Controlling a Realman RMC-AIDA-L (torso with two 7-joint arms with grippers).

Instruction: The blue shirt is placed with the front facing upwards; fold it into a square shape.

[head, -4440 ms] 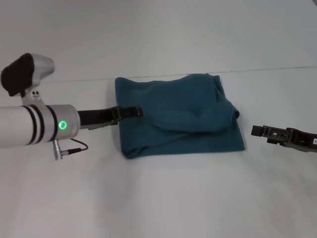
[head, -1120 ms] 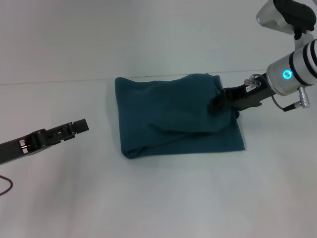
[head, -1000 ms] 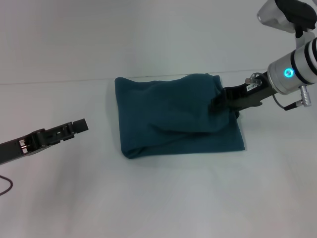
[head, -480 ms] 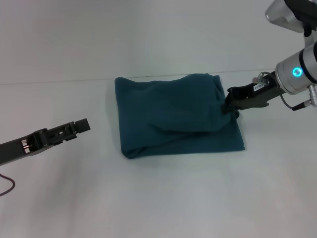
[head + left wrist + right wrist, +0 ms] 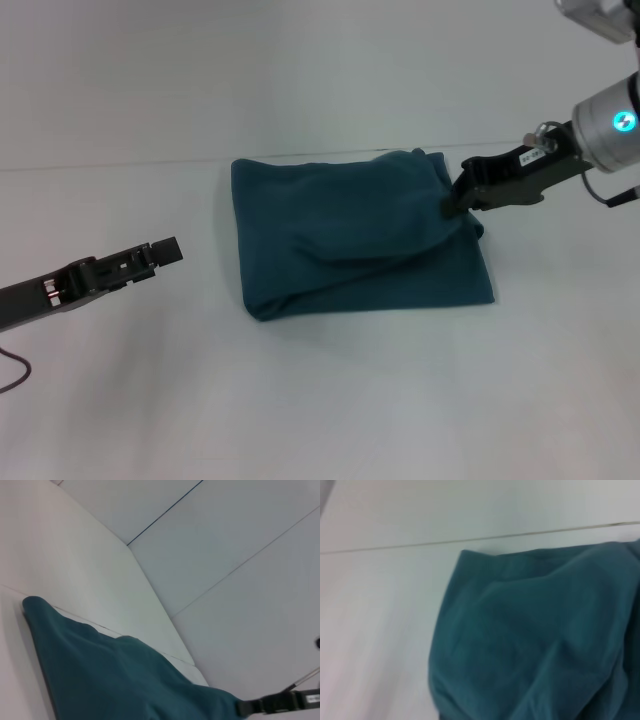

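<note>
The blue shirt (image 5: 360,240) lies as a folded, roughly square teal bundle in the middle of the white table, with a loose top layer bulging toward its right side. No lettering or collar shows. My right gripper (image 5: 455,200) sits at the bundle's upper right edge, touching the cloth, and its arm reaches in from the upper right. My left gripper (image 5: 168,251) hovers low at the left, well apart from the shirt's left edge. The left wrist view shows the shirt (image 5: 115,680) with the right gripper (image 5: 270,704) beyond it. In the right wrist view the shirt (image 5: 530,645) takes up the lower right of the frame.
The white table (image 5: 320,400) goes on past a seam (image 5: 120,165) just behind the shirt. A thin dark cable (image 5: 12,372) loops under my left arm at the lower left corner.
My right gripper has drawn back from on top of the shirt's right part to its upper right edge, moving right and up. The top layer's bulge shifted slightly. The left arm stays still.
</note>
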